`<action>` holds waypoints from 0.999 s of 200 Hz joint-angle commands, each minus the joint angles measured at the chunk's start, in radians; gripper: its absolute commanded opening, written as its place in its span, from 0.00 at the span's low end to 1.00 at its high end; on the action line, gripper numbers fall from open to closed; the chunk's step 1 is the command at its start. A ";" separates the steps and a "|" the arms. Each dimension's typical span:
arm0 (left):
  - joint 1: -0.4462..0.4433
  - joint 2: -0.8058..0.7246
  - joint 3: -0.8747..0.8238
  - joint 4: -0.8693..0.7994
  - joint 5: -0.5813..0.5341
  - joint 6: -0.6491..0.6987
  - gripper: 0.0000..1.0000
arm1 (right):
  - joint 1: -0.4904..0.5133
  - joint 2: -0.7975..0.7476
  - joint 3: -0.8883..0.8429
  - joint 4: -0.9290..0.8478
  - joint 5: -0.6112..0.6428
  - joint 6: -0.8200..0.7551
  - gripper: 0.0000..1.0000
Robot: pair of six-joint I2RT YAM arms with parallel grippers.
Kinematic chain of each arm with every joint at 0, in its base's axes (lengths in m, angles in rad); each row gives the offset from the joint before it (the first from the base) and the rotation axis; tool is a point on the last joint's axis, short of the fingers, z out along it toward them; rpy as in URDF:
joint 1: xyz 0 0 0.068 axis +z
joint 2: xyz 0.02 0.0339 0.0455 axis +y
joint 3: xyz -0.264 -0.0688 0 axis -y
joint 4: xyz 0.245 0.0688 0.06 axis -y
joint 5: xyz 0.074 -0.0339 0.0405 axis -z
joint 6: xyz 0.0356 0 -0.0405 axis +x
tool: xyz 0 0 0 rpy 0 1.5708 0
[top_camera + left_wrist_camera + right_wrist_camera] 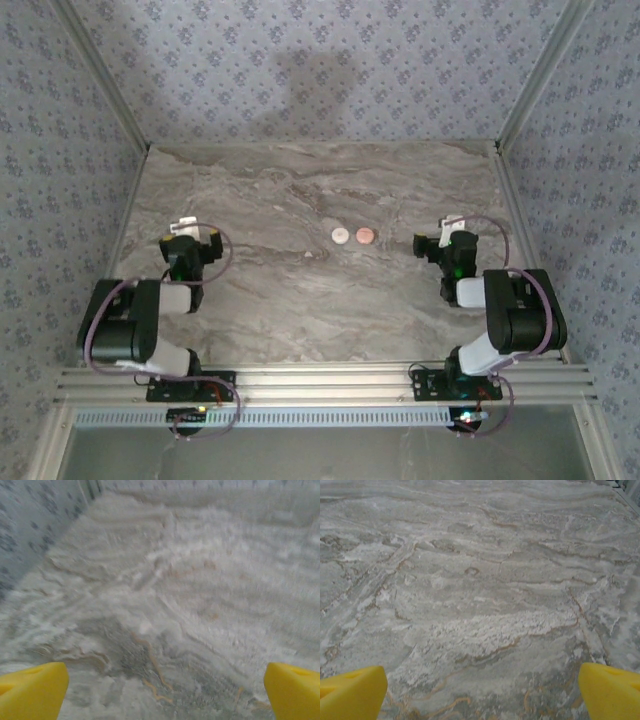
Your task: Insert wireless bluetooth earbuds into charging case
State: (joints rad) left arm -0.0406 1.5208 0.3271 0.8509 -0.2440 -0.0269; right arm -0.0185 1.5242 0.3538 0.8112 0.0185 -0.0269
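Note:
Two small round discs lie side by side mid-table, one white [341, 236] and one pink [365, 236]; they look like charging cases, too small to tell whether their lids are up. A tiny white speck [308, 256] lies just left of them and nearer; it may be one of the earbuds, but I cannot tell. My left gripper [196, 233] hovers far left of the discs, open [165, 690], with bare marble between its yellow fingertips [32, 690]. My right gripper [440, 234] stands right of the pink disc, open [482, 692] and holding nothing.
The marble tabletop [300, 310] is fenced by patterned walls on the left [60, 200], back and right. Metal posts [535, 70] stand at the far corners. An aluminium rail [320, 382] carrying both arm bases runs along the near edge.

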 commanded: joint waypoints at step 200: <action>0.038 0.012 0.070 -0.007 0.064 -0.027 1.00 | -0.026 0.000 0.036 0.000 -0.038 0.004 1.00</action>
State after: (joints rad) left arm -0.0063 1.5501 0.3836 0.8337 -0.1940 -0.0425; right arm -0.0444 1.5242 0.3759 0.8116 -0.0158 -0.0265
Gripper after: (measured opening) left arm 0.997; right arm 0.998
